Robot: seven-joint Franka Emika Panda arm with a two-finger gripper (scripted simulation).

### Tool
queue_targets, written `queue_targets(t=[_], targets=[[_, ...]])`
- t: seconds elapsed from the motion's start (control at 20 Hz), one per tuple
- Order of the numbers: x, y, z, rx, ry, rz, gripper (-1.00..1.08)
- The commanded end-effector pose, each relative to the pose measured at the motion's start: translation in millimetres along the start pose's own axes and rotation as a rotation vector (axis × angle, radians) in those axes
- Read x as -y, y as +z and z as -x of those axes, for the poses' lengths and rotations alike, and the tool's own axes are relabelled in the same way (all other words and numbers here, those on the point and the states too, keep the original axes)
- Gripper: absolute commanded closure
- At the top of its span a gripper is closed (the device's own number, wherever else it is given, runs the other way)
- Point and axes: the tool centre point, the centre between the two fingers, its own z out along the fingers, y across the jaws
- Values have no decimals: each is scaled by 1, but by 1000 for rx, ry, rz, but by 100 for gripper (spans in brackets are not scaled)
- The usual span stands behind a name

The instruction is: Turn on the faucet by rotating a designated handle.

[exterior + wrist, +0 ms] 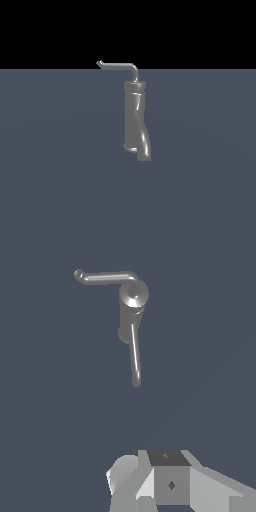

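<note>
On the plain blue-grey bench [55, 190] the faucet [135, 120] stands untouched, its handle [118, 65] free; the pincer [165, 483], its spread impossible to tell, must next close in on that rod.

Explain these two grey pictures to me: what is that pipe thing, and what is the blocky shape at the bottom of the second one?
Both are computer renders of a simulated robot arm's workspace. The exterior view comes from a camera off the arm. It shows a grey metal faucet on a flat blue-grey surface, with a thin bent handle at its upper end. The arm does not appear there. The wrist view comes from a camera on the arm itself. The blocky shape is part of its tool, seen close up. The same faucet and handle lie farther off. Nothing is held, and the fingertips are not visible.
</note>
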Motion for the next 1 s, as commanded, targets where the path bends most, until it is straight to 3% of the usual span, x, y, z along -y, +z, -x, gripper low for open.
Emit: queue_targets(t=[0.0, 0.95], targets=[[2, 1, -8, 0, 34, -5, 108], [25, 23, -101, 14, 460, -54, 108]])
